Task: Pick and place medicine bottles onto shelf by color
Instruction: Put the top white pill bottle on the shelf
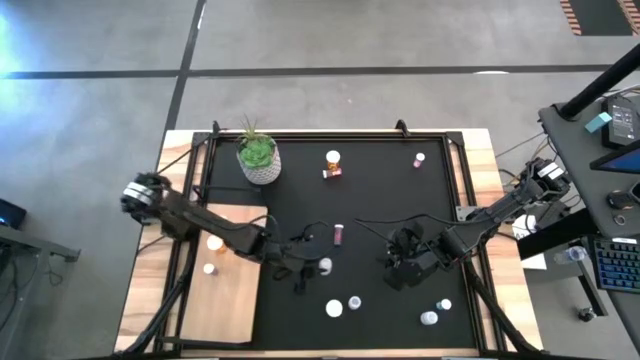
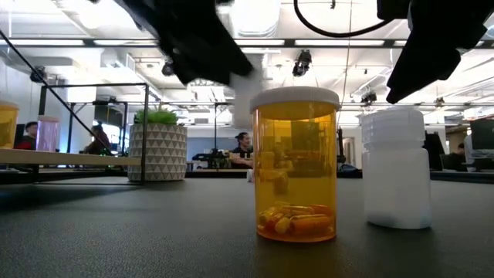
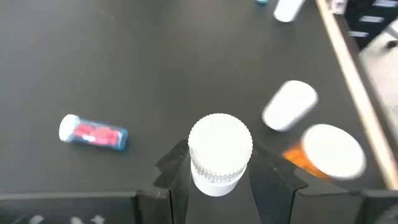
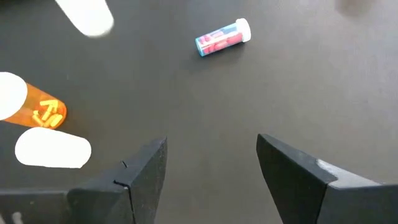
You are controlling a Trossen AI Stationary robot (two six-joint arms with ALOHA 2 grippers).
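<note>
From the high view, the left gripper [image 1: 312, 266] sits mid-mat on the black mat [image 1: 380, 200], right at a white bottle [image 1: 325, 265], with the shelf [image 1: 225, 290] just beside that arm holding an orange bottle [image 1: 215, 243] and a white-capped one [image 1: 209, 268]. The right gripper [image 1: 398, 262] hangs nearby over bare mat. Low view – an orange pill bottle [image 2: 296, 166] stands next to a white one [image 2: 396, 167]. Left wrist view: fingers [image 3: 177, 168] clamped on the white bottle. Right wrist view: jaws spread wide, holding nothing – a pink bottle [image 4: 222, 37] lies on its side farther off.
</note>
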